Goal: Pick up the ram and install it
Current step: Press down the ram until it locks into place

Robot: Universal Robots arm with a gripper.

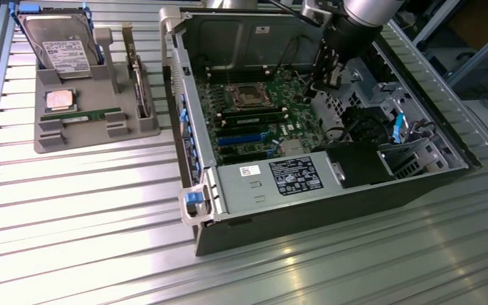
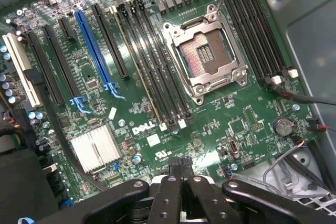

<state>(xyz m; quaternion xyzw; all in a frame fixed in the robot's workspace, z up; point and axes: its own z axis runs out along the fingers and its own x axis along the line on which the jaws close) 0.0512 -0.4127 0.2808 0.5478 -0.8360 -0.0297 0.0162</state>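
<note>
The gripper (image 2: 181,169) hangs over the motherboard (image 2: 157,103) inside the open computer case (image 1: 253,190), its fingers pressed together on nothing. One ram (image 1: 253,119) seems seated by the CPU socket (image 2: 205,56); another ram stick (image 1: 79,115) lies in the grey holder (image 1: 100,130) on the bench (image 1: 74,222), not yet picked up.

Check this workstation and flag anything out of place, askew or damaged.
Nothing stands out. The computer case lies open on the table, its CPU socket empty and unlatched. A ram stick still rests in the grey parts holder with the hard drive. The shut gripper hovers over the motherboard, holding nothing.
</note>
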